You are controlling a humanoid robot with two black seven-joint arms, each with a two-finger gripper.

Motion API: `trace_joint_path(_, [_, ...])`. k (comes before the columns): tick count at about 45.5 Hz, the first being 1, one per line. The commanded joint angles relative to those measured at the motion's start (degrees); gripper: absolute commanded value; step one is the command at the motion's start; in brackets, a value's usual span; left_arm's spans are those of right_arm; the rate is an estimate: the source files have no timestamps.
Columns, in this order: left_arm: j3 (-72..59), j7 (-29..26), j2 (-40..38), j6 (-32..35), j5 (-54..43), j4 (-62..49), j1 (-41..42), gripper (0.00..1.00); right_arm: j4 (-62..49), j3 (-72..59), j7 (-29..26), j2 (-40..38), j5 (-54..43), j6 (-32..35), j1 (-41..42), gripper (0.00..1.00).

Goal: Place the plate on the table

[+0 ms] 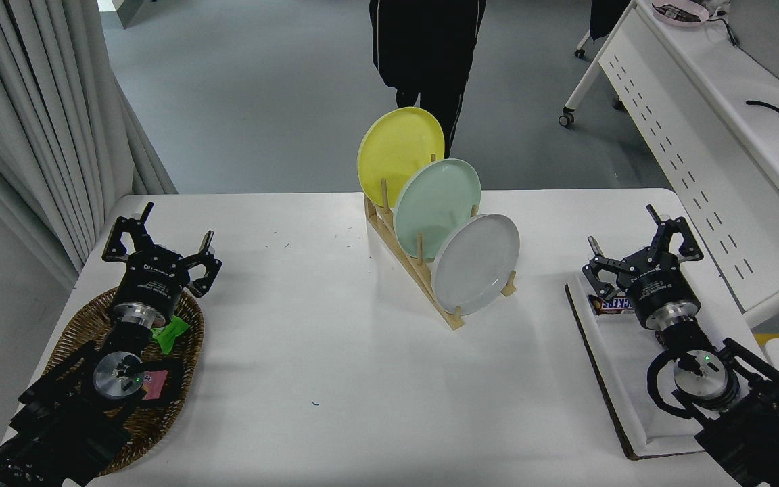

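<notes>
The pale grey-white plate (476, 264) stands on edge in the nearest slot of a wooden rack (423, 277) near the middle of the white table (335, 379). Behind it in the rack stand a mint green plate (435, 198) and a yellow plate (399, 154). My right gripper (623, 245) is open and empty, well to the right of the grey-white plate, over a white board. My left gripper (168, 237) is open and empty, parked at the lower left over a wicker basket.
A wicker basket (78, 331) with green and pink items lies at the left. A white board (623, 379) with a Snickers bar (611, 304) lies at the right. A person in black (427, 47) stands at the far side. A white desk (714, 135) stands at the upper right.
</notes>
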Motion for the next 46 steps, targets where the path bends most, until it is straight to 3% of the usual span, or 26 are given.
trace_joint_path(1, [-0.35,0.26,0.00,-0.17,0.00,0.00,0.00,1.00,0.00,-0.27,-0.03,0.12,0.00,0.04,-0.08,0.99])
trace_joint_path(46, [0.00,0.00,0.00,0.00,0.00,0.00,0.00,1.00,-2.82,-0.27,-0.03,0.38,0.00,-0.05,0.18,0.99])
